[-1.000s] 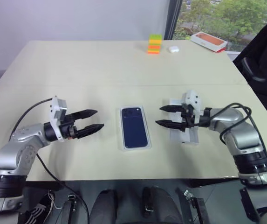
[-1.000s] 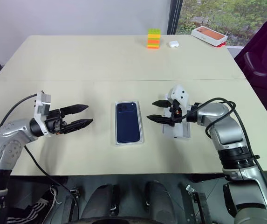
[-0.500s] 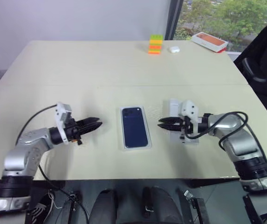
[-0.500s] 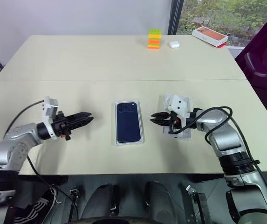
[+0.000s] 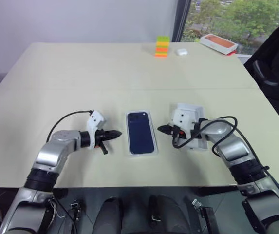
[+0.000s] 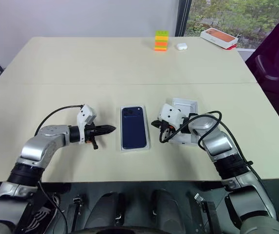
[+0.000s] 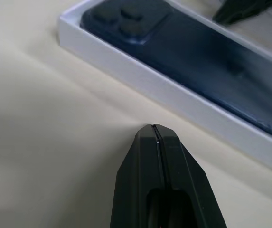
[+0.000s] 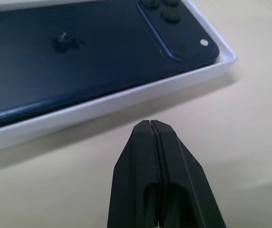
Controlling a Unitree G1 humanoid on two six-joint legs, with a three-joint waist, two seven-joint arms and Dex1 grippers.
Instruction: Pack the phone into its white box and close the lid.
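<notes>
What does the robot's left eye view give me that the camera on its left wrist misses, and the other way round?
Left eye view: the whole table with both arms, a white tray under the right arm, and a coloured block stack, a small white case and an orange-topped box at the far edge.
Left wrist view: a close look at the left gripper, jaws shut, with a strip of bare table before the white box, and the raised camera lenses.
Both: the navy phone lying in the white box, left gripper beside it.
</notes>
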